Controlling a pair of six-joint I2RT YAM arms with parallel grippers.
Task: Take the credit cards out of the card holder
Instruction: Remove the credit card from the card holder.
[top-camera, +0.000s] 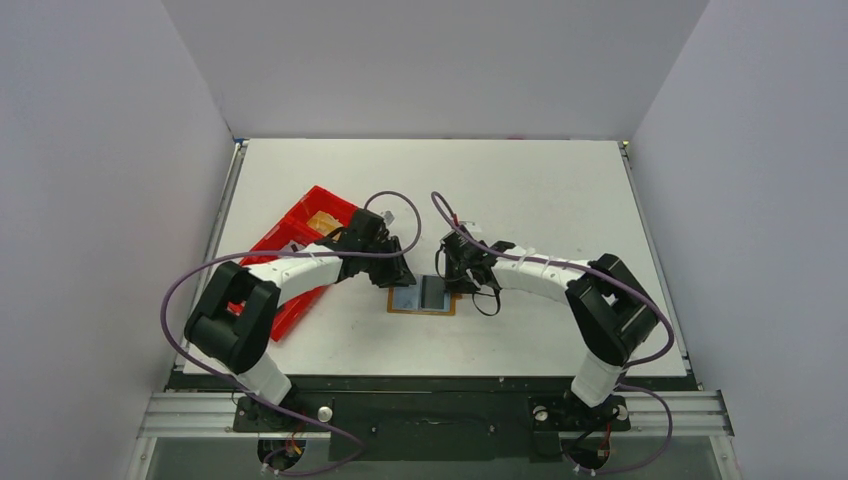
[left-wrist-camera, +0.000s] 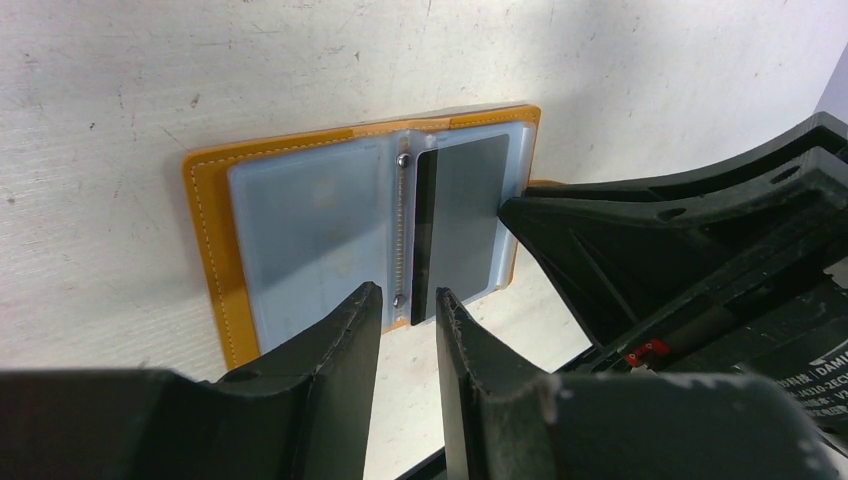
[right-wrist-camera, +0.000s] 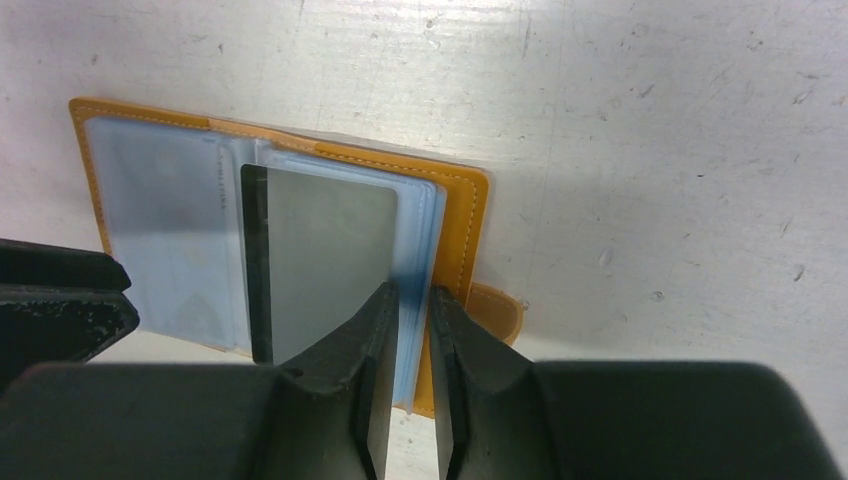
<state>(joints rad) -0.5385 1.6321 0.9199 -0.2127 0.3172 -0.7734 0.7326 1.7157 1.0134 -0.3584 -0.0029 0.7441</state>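
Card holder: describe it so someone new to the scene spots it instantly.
On the white table, look near centre where the left arm and right arm converge, right of the red tray. The card holder lies open flat there: small, tan-orange with stitched edges and clear sleeves holding grey cards, unlike the long red plastic tray.

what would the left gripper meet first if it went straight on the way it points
Probably the open card holder near its spine: the left gripper looks almost at that edge, though depth is unclear.

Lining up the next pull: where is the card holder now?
In the top view the card holder lies open on the table, directly between the left gripper and the right gripper, right of the red tray.
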